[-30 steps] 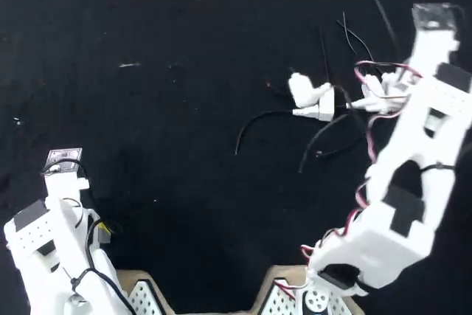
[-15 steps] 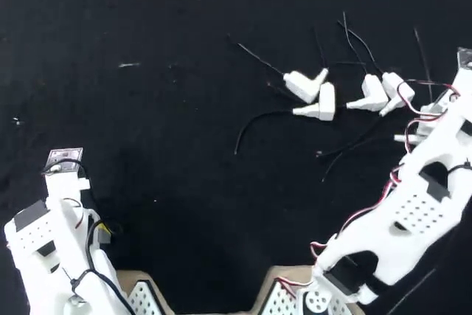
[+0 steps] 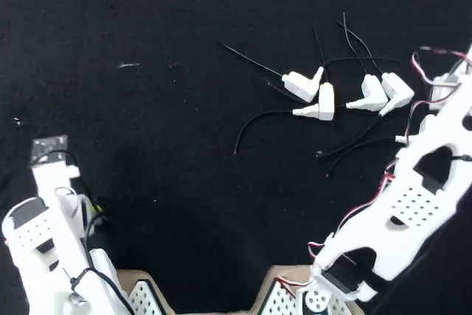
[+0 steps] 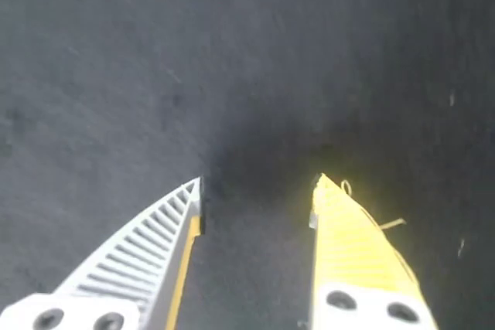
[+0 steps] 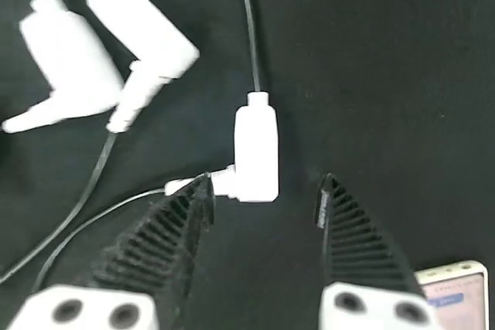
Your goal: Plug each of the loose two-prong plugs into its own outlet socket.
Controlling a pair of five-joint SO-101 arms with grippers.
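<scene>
The black table [image 3: 147,108] spreads under everything. The right arm [image 3: 413,204] stands over its right side. The right pincer [image 5: 267,183] is spread wide and grips nothing. A white angled plug [image 5: 256,152] lies on the cloth just ahead of its fingertips, closer to one finger, with the prong end almost at that tip. The plug's thin black cable [image 5: 246,21] runs straight away from the pincer. Farther out, off to one side, a second plug [image 5: 143,36] and a third plug [image 5: 69,67] lie close together. The left arm [image 3: 44,234] holds the left pincer [image 4: 259,182] open too, empty, with bare cloth beneath its tips.
</scene>
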